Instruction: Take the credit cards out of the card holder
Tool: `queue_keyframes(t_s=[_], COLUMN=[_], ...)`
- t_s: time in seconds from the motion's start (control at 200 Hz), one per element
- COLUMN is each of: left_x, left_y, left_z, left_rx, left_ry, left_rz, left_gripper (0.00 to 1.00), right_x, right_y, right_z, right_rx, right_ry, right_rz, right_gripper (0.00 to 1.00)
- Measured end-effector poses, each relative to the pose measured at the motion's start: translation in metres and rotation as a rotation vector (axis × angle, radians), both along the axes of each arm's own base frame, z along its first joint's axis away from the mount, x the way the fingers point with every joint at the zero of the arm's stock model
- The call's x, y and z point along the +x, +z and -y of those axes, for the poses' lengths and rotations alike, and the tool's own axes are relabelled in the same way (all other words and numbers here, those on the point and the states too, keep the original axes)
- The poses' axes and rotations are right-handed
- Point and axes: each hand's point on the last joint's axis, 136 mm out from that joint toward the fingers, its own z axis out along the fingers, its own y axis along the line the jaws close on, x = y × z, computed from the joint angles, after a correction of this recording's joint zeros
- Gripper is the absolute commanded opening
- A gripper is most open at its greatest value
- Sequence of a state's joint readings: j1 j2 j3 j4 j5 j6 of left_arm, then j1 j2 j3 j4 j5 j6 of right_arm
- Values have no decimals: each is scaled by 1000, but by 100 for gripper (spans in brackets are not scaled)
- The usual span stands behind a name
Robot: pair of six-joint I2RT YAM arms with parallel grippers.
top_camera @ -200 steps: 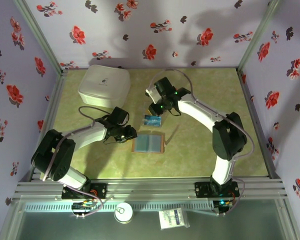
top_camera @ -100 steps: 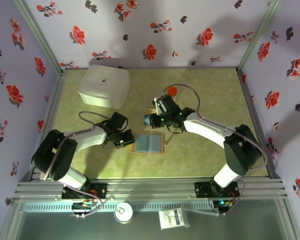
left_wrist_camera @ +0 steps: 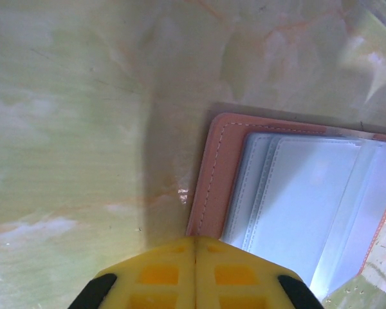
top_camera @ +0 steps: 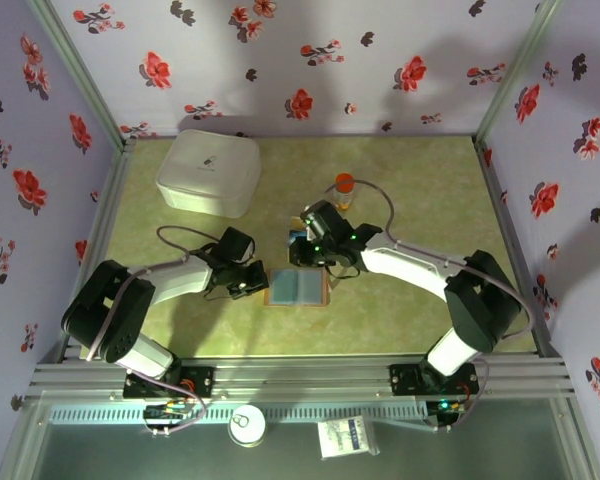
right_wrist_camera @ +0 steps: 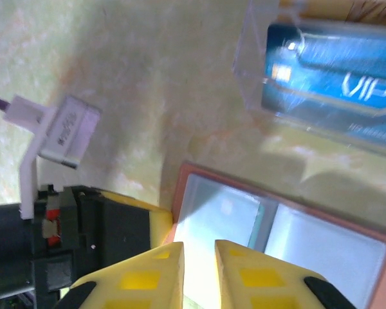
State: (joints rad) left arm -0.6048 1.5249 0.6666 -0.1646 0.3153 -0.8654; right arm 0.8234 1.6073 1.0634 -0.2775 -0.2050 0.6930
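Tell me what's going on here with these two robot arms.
Two robot arms are working on a small brown leather-like bifold card holder that lies open, blue-grey inner faces up, on the green table. The left gripper is shut at the holder's left edge. The right gripper sits over its far edge, fingers a narrow gap apart; whether they pinch anything is unclear. A blue credit card lies in a clear plastic tray just beyond the holder.
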Motion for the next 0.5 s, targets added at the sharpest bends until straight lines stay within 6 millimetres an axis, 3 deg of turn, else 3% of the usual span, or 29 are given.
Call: queue_keyframes(t_s=[0.225,0.5], left_x=[0,0], left_y=[0,0], left_z=[0,0], left_rx=[0,0], left_ry=[0,0], left_rz=[0,0], left_gripper=[5,5], right_x=[-21,-26], right_y=[-38,-60], right_z=[-7,-10], right_rx=[-48,-63], right_ry=[-30,-80], right_rz=[-128,-209], right_gripper=[25,25])
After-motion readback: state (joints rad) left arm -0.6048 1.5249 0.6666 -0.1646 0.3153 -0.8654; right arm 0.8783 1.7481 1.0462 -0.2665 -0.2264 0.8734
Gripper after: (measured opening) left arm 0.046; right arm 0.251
